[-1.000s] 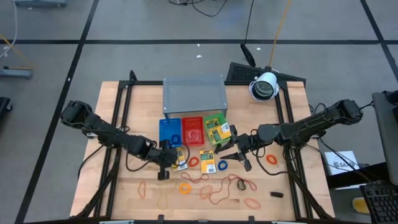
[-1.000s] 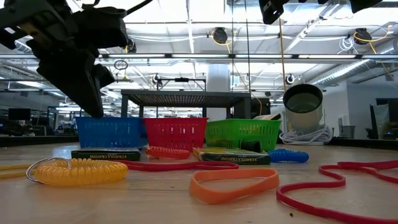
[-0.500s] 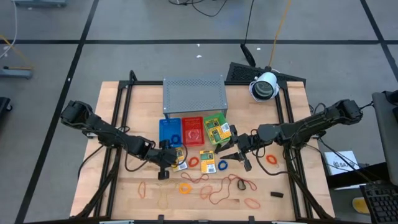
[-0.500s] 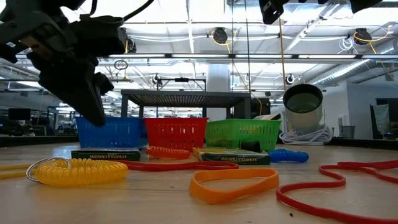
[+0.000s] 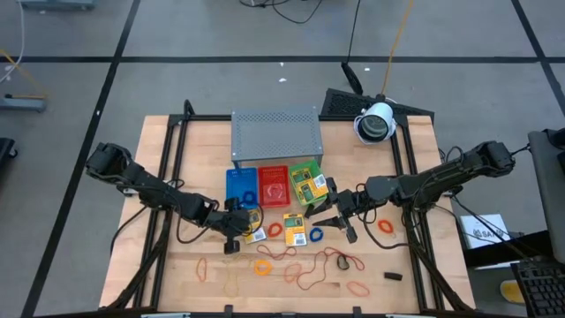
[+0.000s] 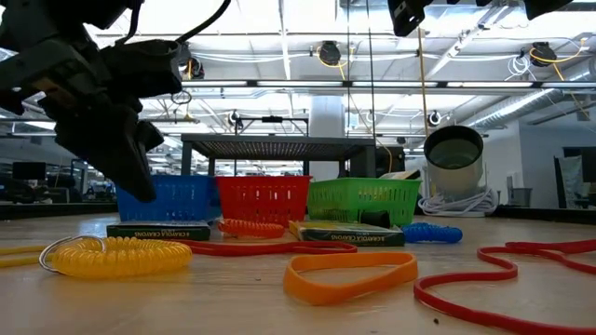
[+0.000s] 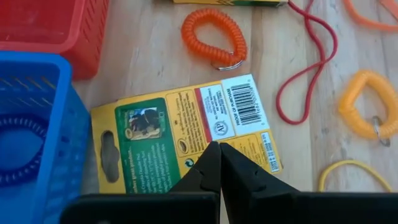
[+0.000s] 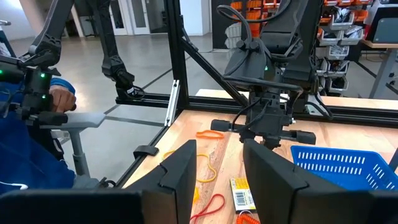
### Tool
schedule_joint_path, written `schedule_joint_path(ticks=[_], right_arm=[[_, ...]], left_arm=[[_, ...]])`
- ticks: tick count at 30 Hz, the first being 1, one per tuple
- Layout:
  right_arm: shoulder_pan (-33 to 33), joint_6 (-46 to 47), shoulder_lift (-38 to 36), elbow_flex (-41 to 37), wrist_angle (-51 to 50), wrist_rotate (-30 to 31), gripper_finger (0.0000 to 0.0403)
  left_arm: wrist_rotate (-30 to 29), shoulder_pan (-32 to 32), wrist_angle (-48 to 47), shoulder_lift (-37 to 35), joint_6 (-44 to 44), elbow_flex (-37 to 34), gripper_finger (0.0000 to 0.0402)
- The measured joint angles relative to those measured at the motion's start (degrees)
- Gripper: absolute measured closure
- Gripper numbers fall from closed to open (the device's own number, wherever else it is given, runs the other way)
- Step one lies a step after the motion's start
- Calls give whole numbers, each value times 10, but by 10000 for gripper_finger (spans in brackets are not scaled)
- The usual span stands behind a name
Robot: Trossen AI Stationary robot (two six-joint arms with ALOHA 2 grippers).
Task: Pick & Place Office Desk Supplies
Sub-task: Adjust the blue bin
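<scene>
My left gripper (image 7: 217, 148) is shut and slants down, its tips just over a yellow-and-green packet (image 7: 186, 137) that lies flat on the table beside the blue tray (image 7: 31, 124). In the low view the gripper (image 6: 142, 191) stands above that packet (image 6: 158, 230), and I cannot see them touching. In the high view my right gripper (image 5: 340, 218) hangs level over the table's middle right. In its own wrist view it is open (image 8: 217, 174) and holds nothing. A second packet (image 5: 296, 229), coil rings (image 7: 213, 37) and red rubber bands (image 5: 305, 265) lie scattered.
Blue (image 5: 241, 186), red (image 5: 274, 185) and green (image 5: 305, 183) trays stand in a row before the grey perforated shelf (image 5: 275, 137). The blue tray holds a blue coil (image 7: 18, 168). A white camera head (image 5: 375, 122) stands at the far right. A person's sleeve (image 8: 25, 162) shows beyond the table.
My left gripper has sunk toward the packet by the blue tray, staying shut. Nothing on the table has moved.
</scene>
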Motion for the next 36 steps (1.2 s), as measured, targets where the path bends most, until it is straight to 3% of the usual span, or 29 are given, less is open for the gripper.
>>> schedule_joint_path(ticks=[17,29,36], right_arm=[[0,0,0,0,0,0,277],[0,0,0,0,-2,0,277],[0,0,0,0,-2,0,277]], left_arm=[[1,0,29,12,-41,-36,400],[110,-14,204,119,-66,-34,401],[136,-18,202,120,-82,-34,400]])
